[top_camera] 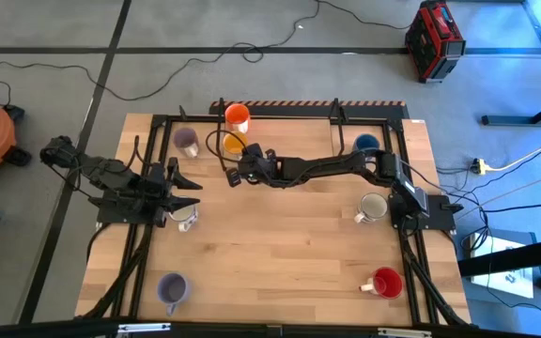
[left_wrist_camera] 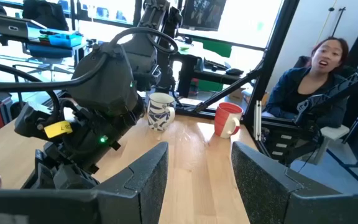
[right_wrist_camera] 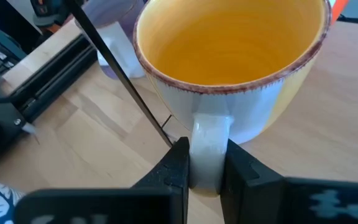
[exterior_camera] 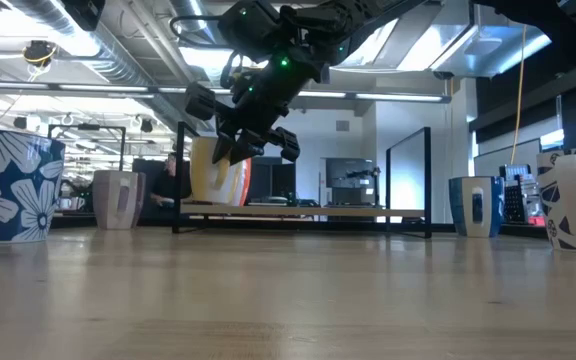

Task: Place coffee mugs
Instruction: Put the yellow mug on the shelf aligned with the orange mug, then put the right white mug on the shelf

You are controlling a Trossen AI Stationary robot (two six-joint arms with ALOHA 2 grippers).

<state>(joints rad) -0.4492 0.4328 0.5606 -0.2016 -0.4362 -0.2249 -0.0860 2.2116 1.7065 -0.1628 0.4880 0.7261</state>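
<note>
Coffee mugs, eight on the wooden table [top_camera: 280,244]. Yellow-orange mug [right_wrist_camera: 229,62]: at the far side, left of centre, its pale handle pinched between the closed fingers of the right gripper [top_camera: 232,175], whose arm reaches across from the right edge. In the low view this mug [exterior_camera: 218,172] sits above the tabletop, with the gripper [exterior_camera: 253,150] in front of it. Orange mug [top_camera: 238,117]: just behind, at the far rail. Pale purple mug [top_camera: 188,142]: beside these, to the left. Blue mug [top_camera: 366,145]: far right. White mug [top_camera: 373,207]: right side, mid-table. Red mug [top_camera: 385,282]: near right corner. Second purple mug [top_camera: 172,289]: near left. White patterned mug [top_camera: 185,216]: left side, next to the left gripper [top_camera: 184,188], whose jaws stand partly open holding nothing. A seated person [left_wrist_camera: 309,81] shows beyond the table.
</note>
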